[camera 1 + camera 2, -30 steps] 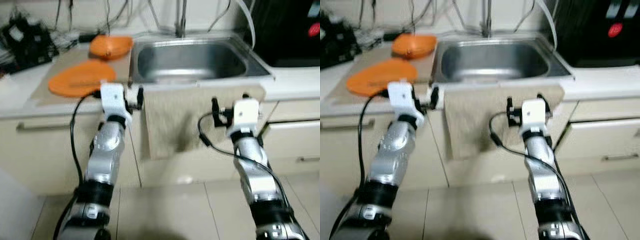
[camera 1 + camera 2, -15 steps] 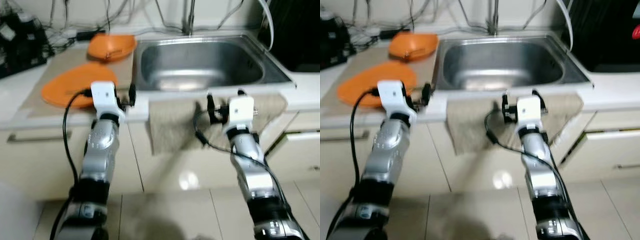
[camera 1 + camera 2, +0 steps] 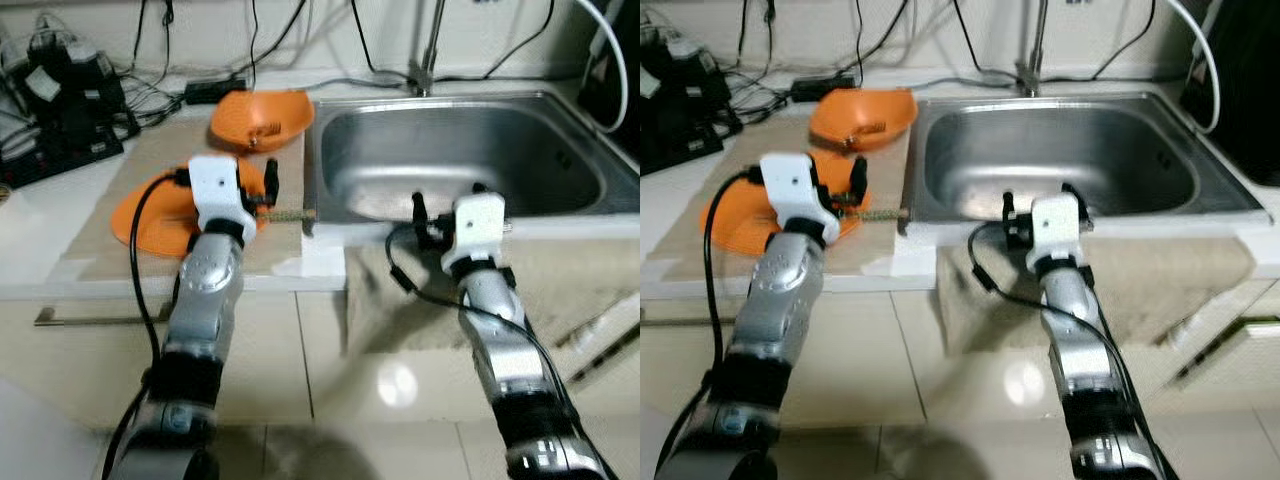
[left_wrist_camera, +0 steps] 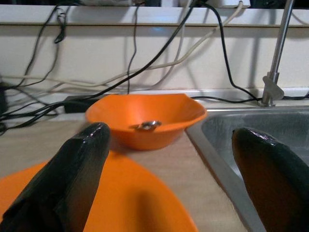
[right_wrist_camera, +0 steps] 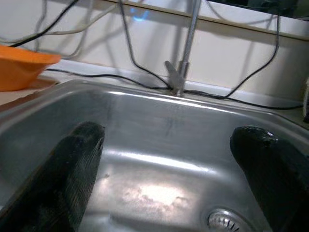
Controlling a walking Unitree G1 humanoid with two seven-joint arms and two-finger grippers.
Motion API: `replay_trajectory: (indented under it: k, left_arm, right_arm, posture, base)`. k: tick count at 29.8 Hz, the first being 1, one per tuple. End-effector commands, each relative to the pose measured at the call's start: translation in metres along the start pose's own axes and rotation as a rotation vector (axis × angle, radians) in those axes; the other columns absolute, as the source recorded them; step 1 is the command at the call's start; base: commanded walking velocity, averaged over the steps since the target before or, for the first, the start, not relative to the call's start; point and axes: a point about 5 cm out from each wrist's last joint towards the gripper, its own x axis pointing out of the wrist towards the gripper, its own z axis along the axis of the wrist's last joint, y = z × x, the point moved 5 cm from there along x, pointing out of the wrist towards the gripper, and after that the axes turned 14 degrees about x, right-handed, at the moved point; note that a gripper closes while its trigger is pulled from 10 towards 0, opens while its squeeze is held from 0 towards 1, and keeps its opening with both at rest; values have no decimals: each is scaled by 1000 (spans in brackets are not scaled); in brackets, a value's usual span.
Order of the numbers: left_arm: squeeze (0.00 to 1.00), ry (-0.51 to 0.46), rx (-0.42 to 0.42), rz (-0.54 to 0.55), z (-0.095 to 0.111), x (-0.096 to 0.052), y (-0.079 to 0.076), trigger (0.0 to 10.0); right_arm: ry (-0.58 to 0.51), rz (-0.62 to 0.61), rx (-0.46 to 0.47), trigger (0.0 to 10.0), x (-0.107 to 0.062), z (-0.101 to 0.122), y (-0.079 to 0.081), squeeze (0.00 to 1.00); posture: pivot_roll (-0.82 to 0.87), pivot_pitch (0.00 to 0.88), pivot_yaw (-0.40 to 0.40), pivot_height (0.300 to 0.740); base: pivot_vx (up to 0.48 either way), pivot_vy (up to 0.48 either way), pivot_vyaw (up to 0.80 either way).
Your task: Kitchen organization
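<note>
An orange bowl (image 3: 258, 118) with a small metal piece (image 4: 147, 125) inside stands on the counter left of the steel sink (image 3: 470, 150). An orange plate (image 3: 150, 210) lies in front of it on a beige mat (image 3: 150, 150). My left gripper (image 3: 235, 175) hovers open over the plate's near right part, pointing at the bowl (image 4: 145, 118), nothing between its fingers (image 4: 63, 179). My right gripper (image 3: 448, 197) is open and empty at the sink's front rim, looking into the basin (image 5: 159, 145).
A tap (image 3: 430, 50) stands behind the sink. Black devices (image 3: 70, 95) and several cables crowd the back left of the counter. A beige towel (image 3: 560, 290) hangs over the counter front below the sink. A drawer handle (image 3: 90, 318) is at lower left.
The camera has moved in toward the counter. Both grippers have moved forward, the left over the plate, the right at the sink rim.
</note>
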Motion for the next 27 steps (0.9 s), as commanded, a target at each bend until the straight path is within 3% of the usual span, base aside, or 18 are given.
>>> replay_trajectory:
  k: [1, 9, 27]
  left_arm:
    - [0, -31, 7, -24, 10, 2, -8, 10000]
    - [0, -49, 0, -43, 14, 2, -12, 10000]
    - [0, -47, 20, -49, 15, 3, -14, 10000]
  right_arm:
    - [-9, -16, -5, 10000, 1, 2, -7, 0]
    - [-14, -11, 0, 10000, 1, 3, -4, 0]
    - [-12, -15, 3, 10000, 0, 2, -4, 0]
  posture:
    - [-13, 0, 54, 736]
    - [-13, 0, 54, 736]
    - [-12, 0, 58, 736]
  base:
    - [442, 0, 0]
    - [477, 0, 0]
    - [0, 0, 0]
